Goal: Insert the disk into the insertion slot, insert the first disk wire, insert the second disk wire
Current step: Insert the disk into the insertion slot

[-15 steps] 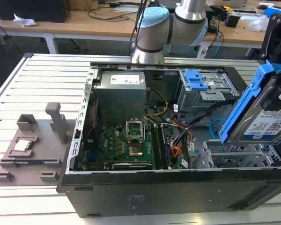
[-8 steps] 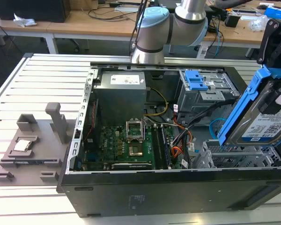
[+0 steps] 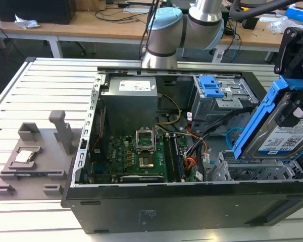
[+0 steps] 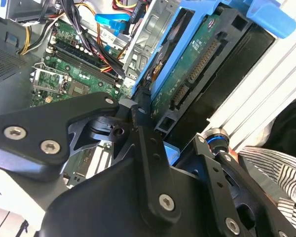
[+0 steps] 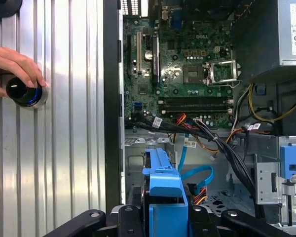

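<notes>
Gripper [image 5: 164, 217] clamped tight on the disk [image 3: 285, 137], tilted over the slot [image 3: 247, 171]. It needs levelling and squaring to the bay.

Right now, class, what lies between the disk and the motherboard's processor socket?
In the exterior view, black, orange and blue cables lie between the disk and the processor socket.

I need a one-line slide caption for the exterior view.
The tool holds the blue-framed disk tilted over the insertion slot in the open computer case.
</notes>
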Tool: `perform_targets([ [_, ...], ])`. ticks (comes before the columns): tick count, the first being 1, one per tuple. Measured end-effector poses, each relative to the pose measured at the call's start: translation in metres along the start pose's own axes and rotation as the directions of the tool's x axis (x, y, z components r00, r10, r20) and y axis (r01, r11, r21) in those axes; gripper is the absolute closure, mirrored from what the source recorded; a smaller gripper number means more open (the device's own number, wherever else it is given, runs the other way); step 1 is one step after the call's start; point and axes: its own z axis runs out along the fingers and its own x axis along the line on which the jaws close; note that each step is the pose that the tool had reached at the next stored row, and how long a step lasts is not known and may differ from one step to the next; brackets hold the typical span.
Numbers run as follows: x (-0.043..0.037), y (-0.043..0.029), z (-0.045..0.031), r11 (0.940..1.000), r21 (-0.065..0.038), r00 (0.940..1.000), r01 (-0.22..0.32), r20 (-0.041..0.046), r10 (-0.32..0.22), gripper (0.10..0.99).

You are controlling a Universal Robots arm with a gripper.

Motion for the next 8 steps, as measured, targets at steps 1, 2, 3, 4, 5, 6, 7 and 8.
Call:
perform_targets([
  [1, 0.0000, 0.0000, 0.0005, 1.0000, 0.000, 1.0000, 0.000, 0.0000, 0.000, 0.725],
  [2, 0.0000, 0.0000, 0.0009, 1.0000, 0.000, 1.0000, 0.000, 0.0000, 0.000, 0.725],
  [3, 0.0000, -0.0001, 0.0012, 1.0000, 0.000, 1.0000, 0.000, -0.0001, 0.000, 0.725],
  [4, -0.0006, -0.0001, 0.0016, 1.0000, 0.000, 1.0000, 0.000, 0.0001, 0.000, 0.725],
  [5, -0.0018, -0.0001, 0.0016, 1.0000, 0.000, 1.0000, 0.000, 0.0001, 0.000, 0.725],
  [6, -0.0036, -0.0001, 0.0016, 1.0000, 0.000, 1.0000, 0.000, 0.0000, 0.000, 0.725],
  [7, -0.0059, 0.0000, 0.0016, 1.0000, 0.000, 1.0000, 0.000, 0.0001, 0.000, 0.725],
  [8, -0.0074, 0.0001, 0.0016, 1.0000, 0.000, 1.0000, 0.000, 0.0001, 0.000, 0.725],
])
